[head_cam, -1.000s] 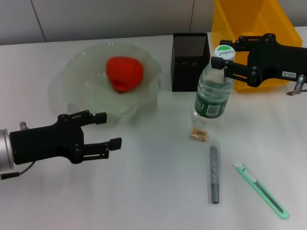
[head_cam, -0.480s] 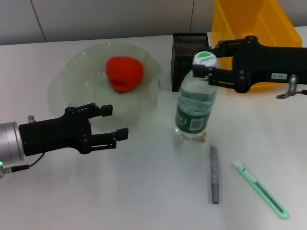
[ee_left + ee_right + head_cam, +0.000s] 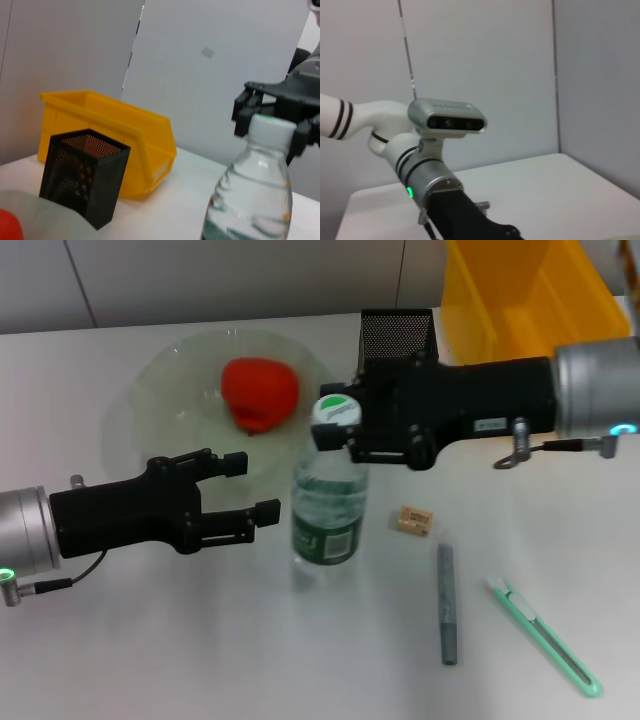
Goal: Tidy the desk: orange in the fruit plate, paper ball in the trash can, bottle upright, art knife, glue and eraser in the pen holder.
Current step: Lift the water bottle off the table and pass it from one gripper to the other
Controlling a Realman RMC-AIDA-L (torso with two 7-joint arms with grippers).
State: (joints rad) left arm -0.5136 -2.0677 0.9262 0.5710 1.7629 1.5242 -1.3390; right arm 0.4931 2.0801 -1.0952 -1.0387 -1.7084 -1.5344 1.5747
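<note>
- White desk (image 3: pixel 300 660) under grey wall panels, yellow trash can (image 3: pixel 525 285) at far right.
- Right gripper (image 3: pixel 345 430) clamped on cap of water bottle (image 3: pixel 328 502), bottle upright at desk centre.
- Left gripper (image 3: pixel 250 490) spread wide, empty, just left of bottle, not touching it.
- Orange (image 3: pixel 260 392) resting in pale-green fruit plate (image 3: pixel 150 390), far left.
- Black mesh pen holder (image 3: pixel 397 332) behind right arm, beside trash can.
- Tan eraser (image 3: pixel 414 521) near bottle; grey glue (image 3: pixel 447 602) and mint-green art knife (image 3: pixel 542 635) lying flat at near right, apart.
</note>
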